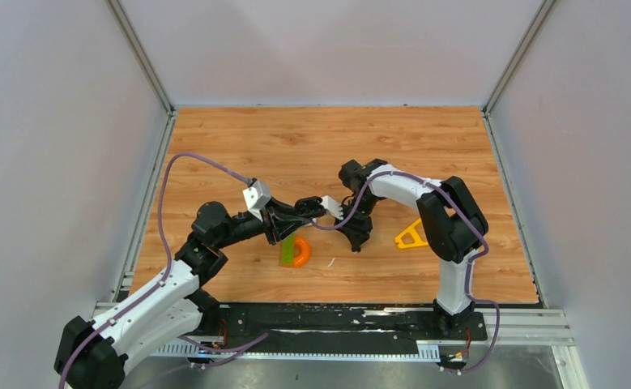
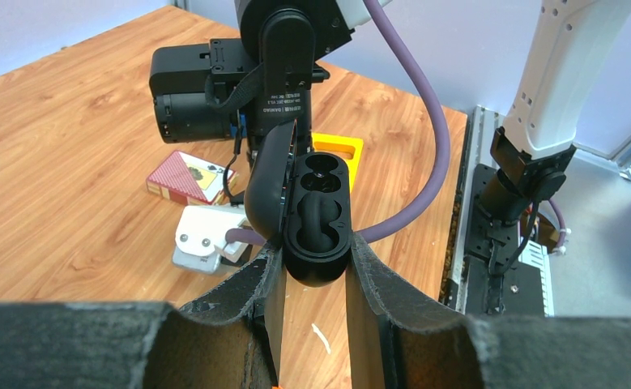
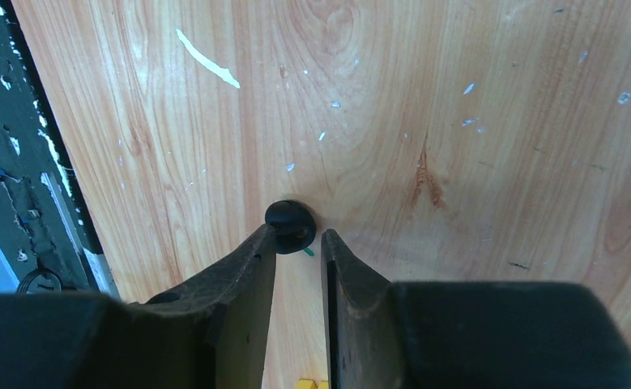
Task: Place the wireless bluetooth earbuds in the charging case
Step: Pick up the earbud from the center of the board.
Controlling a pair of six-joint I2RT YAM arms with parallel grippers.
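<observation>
My left gripper is shut on a black charging case and holds it above the table with its lid open. Its moulded wells look dark, and I cannot tell if anything sits in them. In the top view this gripper is at mid-table. My right gripper points down at the table, its jaws a narrow gap apart. One black earbud lies on the wood at the fingertips, against the left finger and clear of the right one. The right gripper hides it in the top view. No white earbuds show.
A thin white sliver lies on the wood near the front rail. An orange ring with a green piece sits below the left gripper. A yellow bracket lies to the right. A red card box lies behind the right arm.
</observation>
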